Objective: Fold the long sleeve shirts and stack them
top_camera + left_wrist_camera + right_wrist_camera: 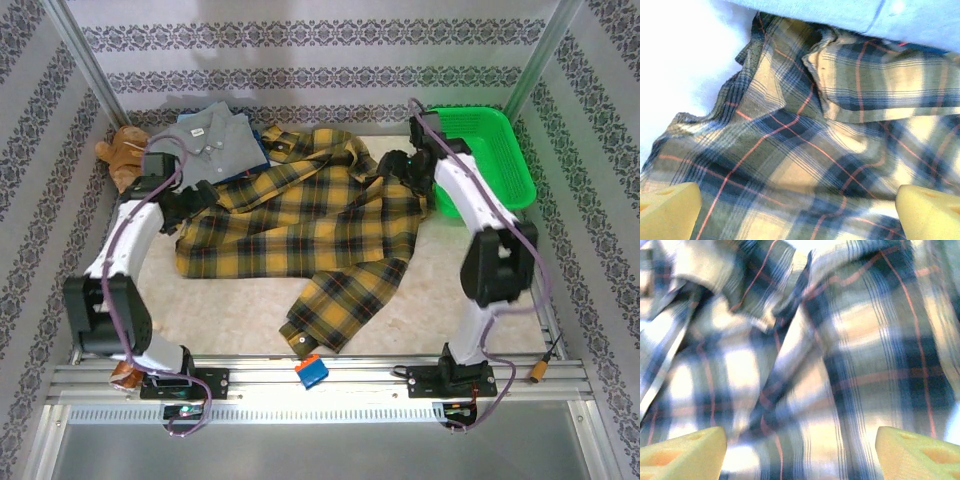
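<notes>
From above, the plaid shirt (300,215) lies spread and rumpled across the middle of the desk (230,310), with one sleeve trailing toward the near edge. The grey shirt (212,140) sits folded at the back left, collar up, its near edge meeting the plaid cloth. A thin blue edge (262,152) peeks out along its right side. A brown teddy bear (118,155) lies in the back left corner just beside the grey shirt, and a green basket (500,150) stands at the back right. The left arm (125,235) reaches to the plaid shirt's left edge and the right arm (480,210) to its right edge, close to the basket. From this height both sets of jaws are dark shapes and their spread cannot be read. A small blue-and-orange block (311,372) rests on the near rail.

At the left wrist, the left jaws stand wide, with yellow fingertips (670,210) at the two bottom corners. They grip nothing, and wrinkled plaid cloth (790,150) lies below them. Beyond it lies a pale bluish cloth (865,15) bearing a button — which shirt it belongs to is unclear.

At the right wrist, the picture is blurred. The right jaws also stand wide, fingertips (682,452) far apart and clasping nothing, with folds of the plaid (805,365) beneath them.
</notes>
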Robot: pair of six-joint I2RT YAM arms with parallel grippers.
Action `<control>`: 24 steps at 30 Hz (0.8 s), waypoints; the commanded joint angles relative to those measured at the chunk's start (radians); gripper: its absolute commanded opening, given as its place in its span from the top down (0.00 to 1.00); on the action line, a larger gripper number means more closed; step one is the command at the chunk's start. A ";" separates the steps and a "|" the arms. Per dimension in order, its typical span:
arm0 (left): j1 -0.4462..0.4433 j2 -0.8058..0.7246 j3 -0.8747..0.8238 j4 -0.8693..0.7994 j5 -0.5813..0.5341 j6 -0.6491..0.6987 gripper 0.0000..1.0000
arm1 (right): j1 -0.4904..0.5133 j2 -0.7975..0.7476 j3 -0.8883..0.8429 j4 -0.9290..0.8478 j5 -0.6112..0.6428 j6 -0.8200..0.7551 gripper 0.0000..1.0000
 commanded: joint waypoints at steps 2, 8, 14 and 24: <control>0.030 -0.091 -0.079 -0.148 0.087 -0.048 0.00 | 0.043 -0.302 -0.355 -0.088 -0.059 0.094 0.23; 0.045 -0.131 -0.168 -0.208 0.096 -0.007 0.00 | 0.186 -0.476 -0.727 -0.065 -0.109 0.231 0.33; 0.076 -0.162 -0.225 -0.225 0.110 0.009 0.00 | 0.287 -0.425 -0.898 0.068 -0.123 0.307 0.52; 0.137 -0.223 -0.288 -0.255 0.108 0.020 0.00 | 0.322 -0.333 -0.957 0.174 -0.102 0.339 0.59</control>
